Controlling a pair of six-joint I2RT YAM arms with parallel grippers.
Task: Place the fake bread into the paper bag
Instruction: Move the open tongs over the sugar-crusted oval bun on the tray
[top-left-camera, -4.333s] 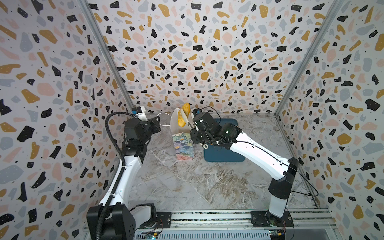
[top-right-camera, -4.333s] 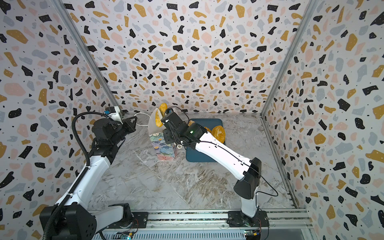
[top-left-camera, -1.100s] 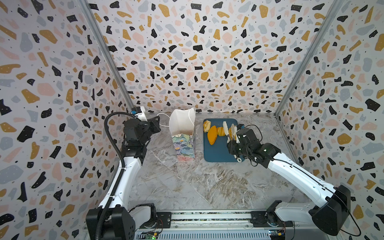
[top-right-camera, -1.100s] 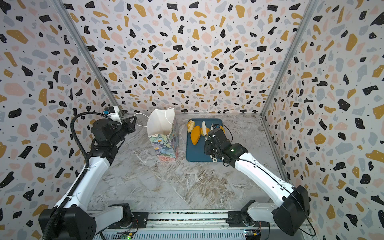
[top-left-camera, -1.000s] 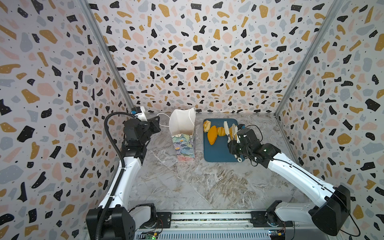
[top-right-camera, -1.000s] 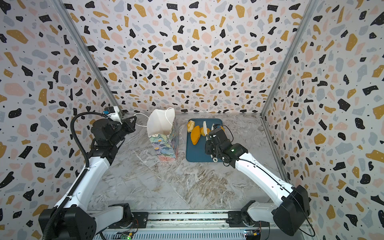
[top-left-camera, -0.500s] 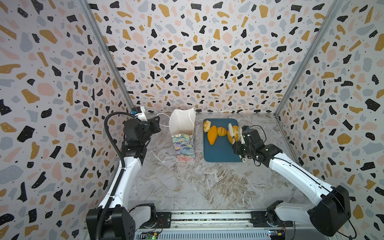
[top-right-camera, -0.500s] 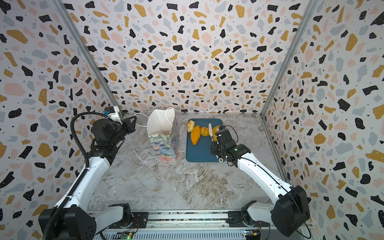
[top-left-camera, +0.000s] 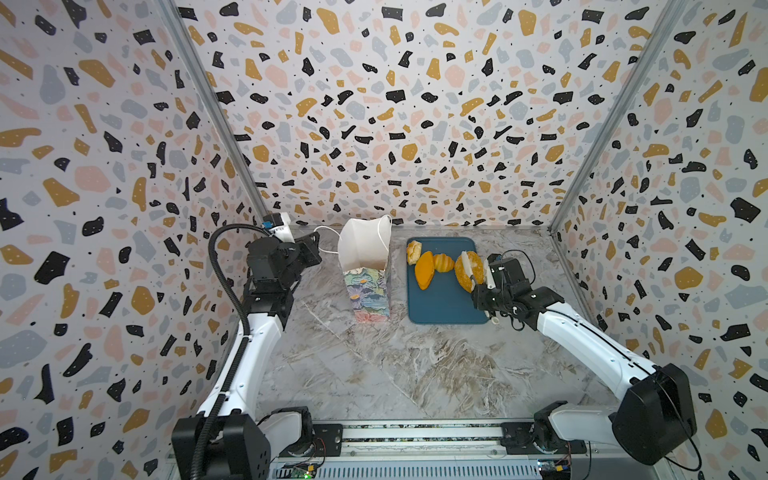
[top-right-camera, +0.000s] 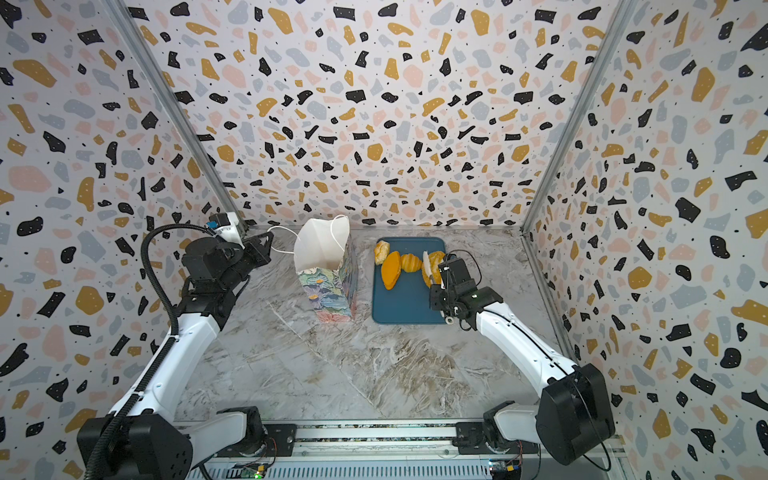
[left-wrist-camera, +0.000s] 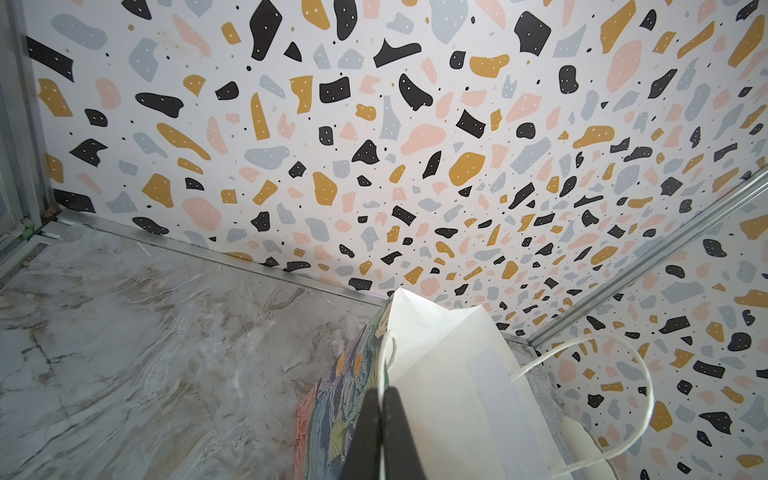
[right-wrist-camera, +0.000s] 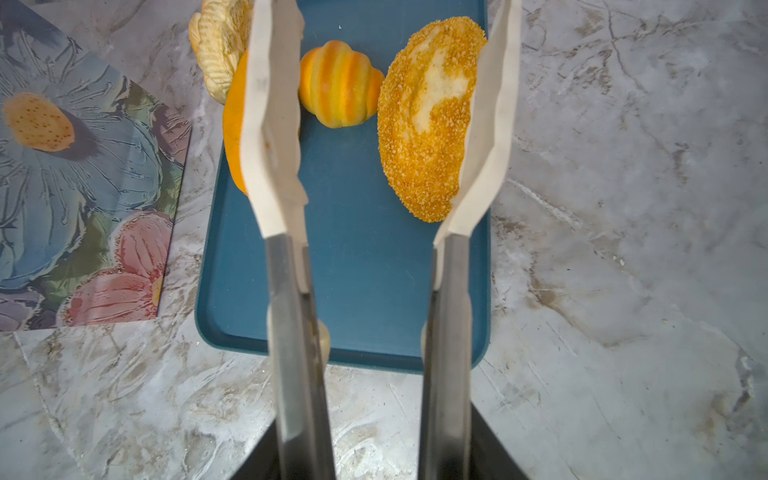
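Observation:
The flowered paper bag (top-left-camera: 366, 291) (top-right-camera: 330, 291) stands upright with its mouth open, left of the blue tray (top-left-camera: 440, 307) (right-wrist-camera: 365, 270). My left gripper (top-left-camera: 315, 249) (left-wrist-camera: 381, 415) is shut on the bag's white cord handle. Several pieces of fake bread lie at the tray's far end: a seeded loaf (top-left-camera: 460, 270) (right-wrist-camera: 424, 124), a ridged roll (top-left-camera: 443, 262) (right-wrist-camera: 340, 83), a smooth orange oval (top-left-camera: 424, 270) and a plaited pastry (top-left-camera: 414, 252). My right gripper (top-left-camera: 478, 268) (right-wrist-camera: 386, 41) is open over the tray. The seeded loaf and the roll lie between its white-tipped fingers (right-wrist-camera: 274, 124).
Terrazzo-patterned walls close the marble table on three sides; the right wall runs near the tray (top-right-camera: 403, 307). The bag's second cord handle (left-wrist-camera: 623, 374) loops free over its mouth. The arm bases stand on a rail along the front edge.
The right gripper left the bag's mouth for the tray, then slid right across it to the seeded loaf while its fingers spread wider. The left gripper and the bag have not moved.

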